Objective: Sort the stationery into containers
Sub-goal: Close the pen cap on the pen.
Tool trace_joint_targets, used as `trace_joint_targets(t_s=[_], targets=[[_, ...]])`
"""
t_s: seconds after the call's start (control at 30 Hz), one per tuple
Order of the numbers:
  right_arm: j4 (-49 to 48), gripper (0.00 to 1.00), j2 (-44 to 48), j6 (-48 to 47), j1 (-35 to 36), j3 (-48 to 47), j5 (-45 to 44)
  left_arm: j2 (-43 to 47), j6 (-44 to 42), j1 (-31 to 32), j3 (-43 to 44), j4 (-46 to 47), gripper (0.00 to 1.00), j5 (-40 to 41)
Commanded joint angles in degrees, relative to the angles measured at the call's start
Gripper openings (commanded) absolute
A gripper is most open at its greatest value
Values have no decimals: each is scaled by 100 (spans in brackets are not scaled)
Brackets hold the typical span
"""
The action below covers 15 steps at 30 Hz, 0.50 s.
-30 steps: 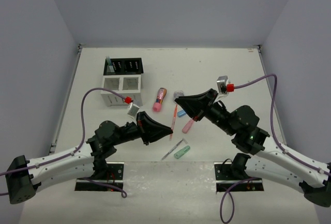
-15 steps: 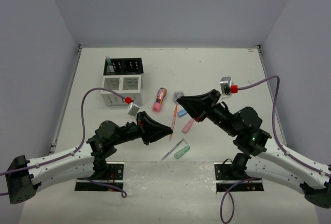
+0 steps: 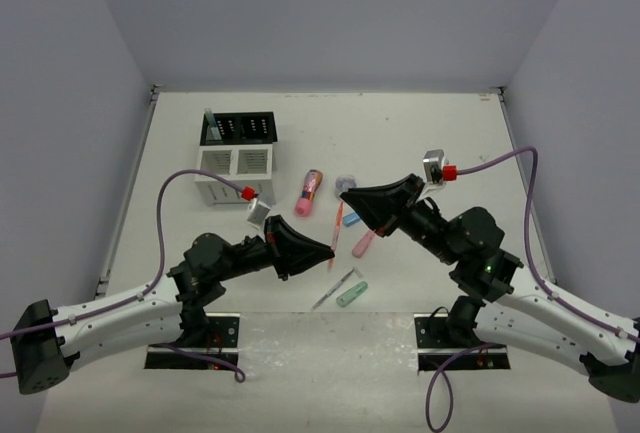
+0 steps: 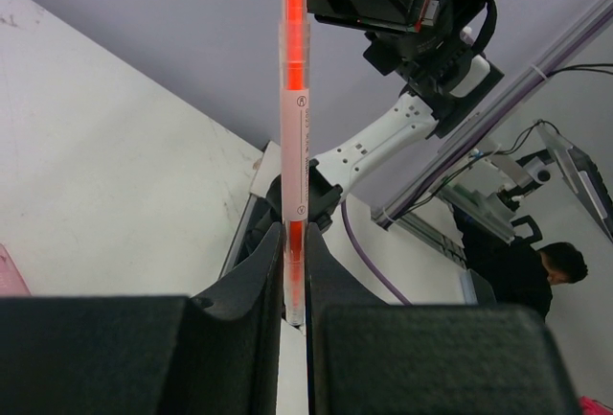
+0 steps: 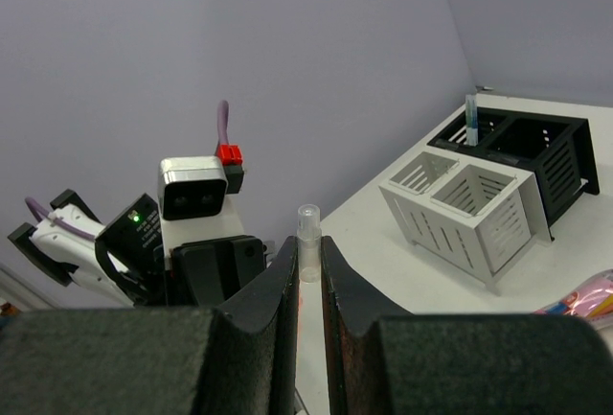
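Clamping the near end of the orange pen (image 4: 294, 127), the left gripper (image 4: 292, 242) is narrow; the right gripper (image 5: 306, 247) pinches its clear far tip. The pen's long axis runs near-to-far between them at mid-table, well apart from the organiser (image 3: 237, 148) and the table (image 3: 420, 133) edges.

The left arm (image 3: 110, 308) and right arm (image 3: 560, 311) have white lower links dotted with small dark screws and black upper joints. A purple cable (image 3: 162, 223) runs to a red connector (image 3: 247, 193) beside each grey camera (image 3: 258, 214). The fingers (image 4: 244, 290) are matte black.
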<state>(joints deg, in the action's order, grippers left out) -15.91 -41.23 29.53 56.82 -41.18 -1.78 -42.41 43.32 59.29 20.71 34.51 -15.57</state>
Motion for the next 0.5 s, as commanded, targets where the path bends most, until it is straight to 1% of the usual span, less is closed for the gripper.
trace_joint_targets(t_s=[0.0,0.47], targets=[[-123,0,-12,57,-4,48,107,38,-162,22,102,60,0,124],[-141,0,-16,123,-4,4,152,58,-228,22,135,-23,0,195]])
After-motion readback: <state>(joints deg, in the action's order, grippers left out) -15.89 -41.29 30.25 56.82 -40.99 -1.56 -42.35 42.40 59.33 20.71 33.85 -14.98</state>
